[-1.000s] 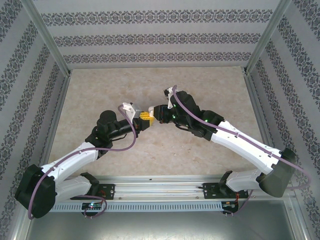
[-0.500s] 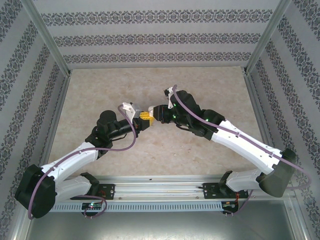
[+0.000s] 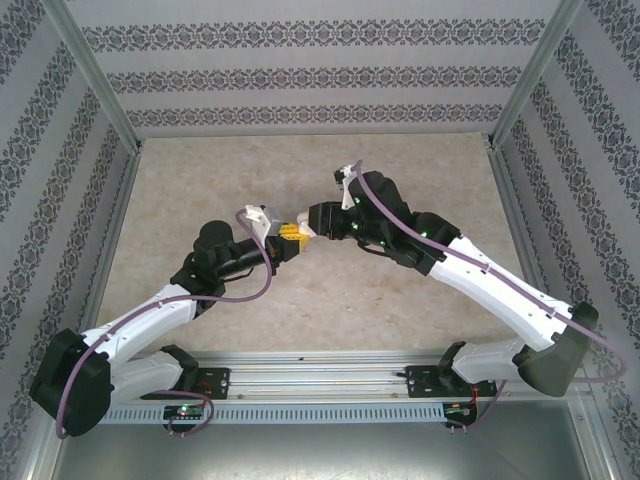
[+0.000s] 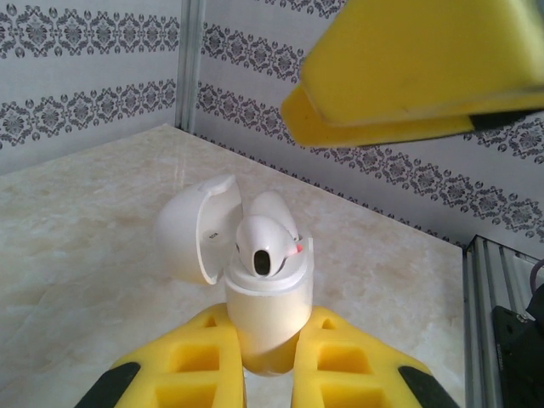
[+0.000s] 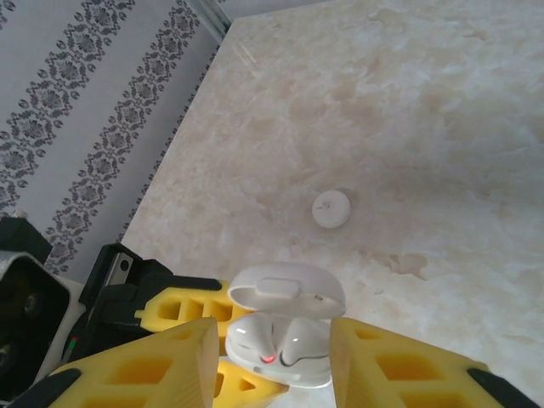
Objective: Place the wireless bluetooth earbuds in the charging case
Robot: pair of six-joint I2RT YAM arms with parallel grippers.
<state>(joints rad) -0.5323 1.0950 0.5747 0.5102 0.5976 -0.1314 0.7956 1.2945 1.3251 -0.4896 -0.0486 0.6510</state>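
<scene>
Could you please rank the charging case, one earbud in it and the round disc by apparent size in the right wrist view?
1. charging case
2. earbud and round disc look alike; the disc lies farther from the camera, so unranked.

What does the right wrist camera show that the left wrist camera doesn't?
Right wrist: a round white disc lying on the table, and the right gripper open astride the charging case. Left wrist: the left gripper clamping the case's base, lid hinged open leftward. Both: the opened case with two earbuds seated inside.
</scene>
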